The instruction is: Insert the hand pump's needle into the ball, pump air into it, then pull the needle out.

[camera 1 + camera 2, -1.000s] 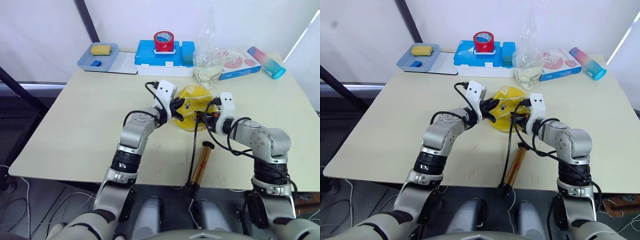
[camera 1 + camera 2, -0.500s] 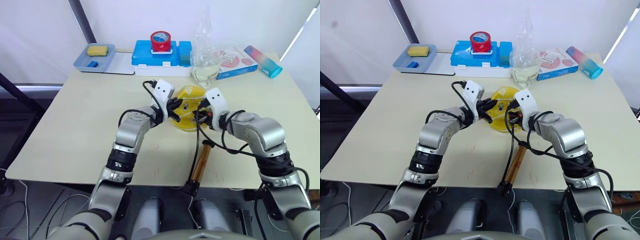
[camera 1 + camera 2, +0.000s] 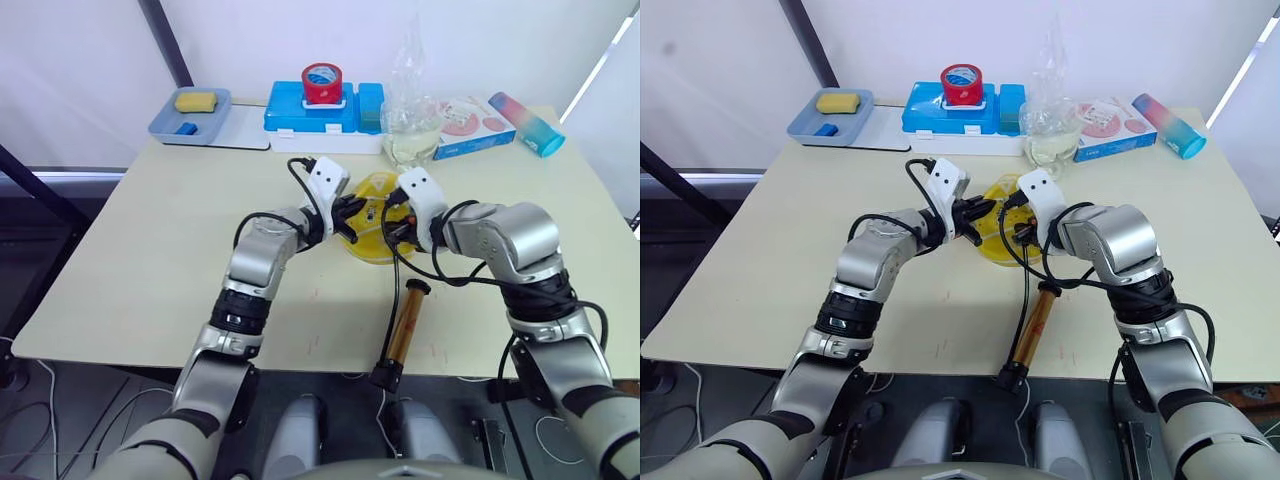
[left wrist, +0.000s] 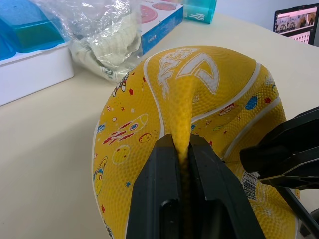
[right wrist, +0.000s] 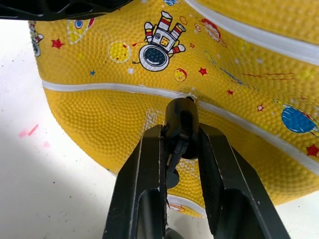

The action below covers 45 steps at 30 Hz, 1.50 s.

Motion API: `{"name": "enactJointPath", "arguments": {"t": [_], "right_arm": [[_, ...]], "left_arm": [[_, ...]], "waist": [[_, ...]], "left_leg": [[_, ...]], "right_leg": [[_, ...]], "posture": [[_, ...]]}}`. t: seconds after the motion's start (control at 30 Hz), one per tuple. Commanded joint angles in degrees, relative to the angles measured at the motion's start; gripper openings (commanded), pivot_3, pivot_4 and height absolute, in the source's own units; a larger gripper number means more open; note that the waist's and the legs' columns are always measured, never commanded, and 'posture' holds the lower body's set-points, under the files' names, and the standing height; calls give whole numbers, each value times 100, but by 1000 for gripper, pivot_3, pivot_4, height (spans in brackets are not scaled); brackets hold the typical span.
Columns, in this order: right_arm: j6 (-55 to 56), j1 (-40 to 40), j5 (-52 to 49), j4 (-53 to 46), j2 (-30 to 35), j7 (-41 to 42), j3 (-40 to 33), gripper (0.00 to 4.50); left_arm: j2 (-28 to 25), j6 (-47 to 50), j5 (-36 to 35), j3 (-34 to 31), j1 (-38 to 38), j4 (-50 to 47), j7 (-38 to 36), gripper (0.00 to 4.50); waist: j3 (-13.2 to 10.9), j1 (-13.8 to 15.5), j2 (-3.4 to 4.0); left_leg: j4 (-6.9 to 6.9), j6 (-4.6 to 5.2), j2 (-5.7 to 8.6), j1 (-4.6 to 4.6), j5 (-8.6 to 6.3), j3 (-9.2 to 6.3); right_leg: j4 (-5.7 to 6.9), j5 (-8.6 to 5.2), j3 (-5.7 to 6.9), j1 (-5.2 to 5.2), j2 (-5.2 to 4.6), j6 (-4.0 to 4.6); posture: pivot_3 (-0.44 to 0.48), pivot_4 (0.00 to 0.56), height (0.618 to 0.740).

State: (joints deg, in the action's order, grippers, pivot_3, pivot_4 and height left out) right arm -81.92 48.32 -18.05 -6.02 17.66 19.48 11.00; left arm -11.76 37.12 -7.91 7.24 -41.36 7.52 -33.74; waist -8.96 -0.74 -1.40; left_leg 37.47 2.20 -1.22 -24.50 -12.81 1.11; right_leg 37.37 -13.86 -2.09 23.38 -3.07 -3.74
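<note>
Left wrist view: ball point(image 4: 199, 104) white lettering, unreadable; left claw point(image 4: 183, 164) pinching fold.

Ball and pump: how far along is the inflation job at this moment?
Done: the left gripper pinches a fold of the sagging ball, steadying it. In hand: the right gripper presses the needle's black fitting to the valve on the white seam; needle depth is hidden. Left: the hand pump lies ungripped on the table, so pumping and pulling out remain.
</note>
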Motion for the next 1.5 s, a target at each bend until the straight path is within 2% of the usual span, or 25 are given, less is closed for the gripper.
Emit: {"name": "enactJointPath", "arguments": {"t": [0.03, 0.3, 0.5, 1.07, 1.33, 1.5], "right_arm": [[152, 135, 12, 136, -167, 47, 205, 361], [265, 109, 196, 538, -124, 65, 359, 361], [503, 80, 362, 989, -164, 79, 461, 361], [1015, 216, 697, 2242, -569, 37, 369, 361], [1327, 241, 929, 2904, -838, -102, 169, 361], [1351, 213, 966, 2874, -914, -113, 89, 361]], "left_arm": [[278, 174, -60, 505, 110, 214, -239, 0], [327, 184, -69, 357, 125, 264, -134, 0], [402, 203, -96, 321, 167, 256, -105, 0], [524, 245, -79, 296, 289, 244, -78, 0], [561, 259, -69, 293, 273, 249, -73, 0], [562, 266, -47, 286, 288, 238, -64, 0]], "waist": [[2, 0, 0], [30, 1, -1], [37, -6, -2], [171, -41, -15], [210, -116, -6], [227, -144, -2]], "left_leg": [[0, 0, 0, 0, 0, 0], [0, 0, 0, 12, 0, 1], [-14, -1, -7, 73, -1, -1], [-29, -3, -18, 83, -3, -1], [-42, -12, -18, 87, -8, -3], [-55, -29, -15, 93, -18, -8]], "right_leg": [[0, 0, 0, 0, 0, 0], [0, 0, -1, -9, -1, 0], [-22, -9, 2, -73, -2, 14], [-40, -13, 7, -77, -16, 27], [-53, -3, 75, -77, -107, 46], [-57, 2, 142, -76, -176, 54]], "posture": [[0, 150, 739], [0, 150, 739], [0, 150, 739], [0, 150, 739], [0, 150, 739], [0, 150, 739]]}}
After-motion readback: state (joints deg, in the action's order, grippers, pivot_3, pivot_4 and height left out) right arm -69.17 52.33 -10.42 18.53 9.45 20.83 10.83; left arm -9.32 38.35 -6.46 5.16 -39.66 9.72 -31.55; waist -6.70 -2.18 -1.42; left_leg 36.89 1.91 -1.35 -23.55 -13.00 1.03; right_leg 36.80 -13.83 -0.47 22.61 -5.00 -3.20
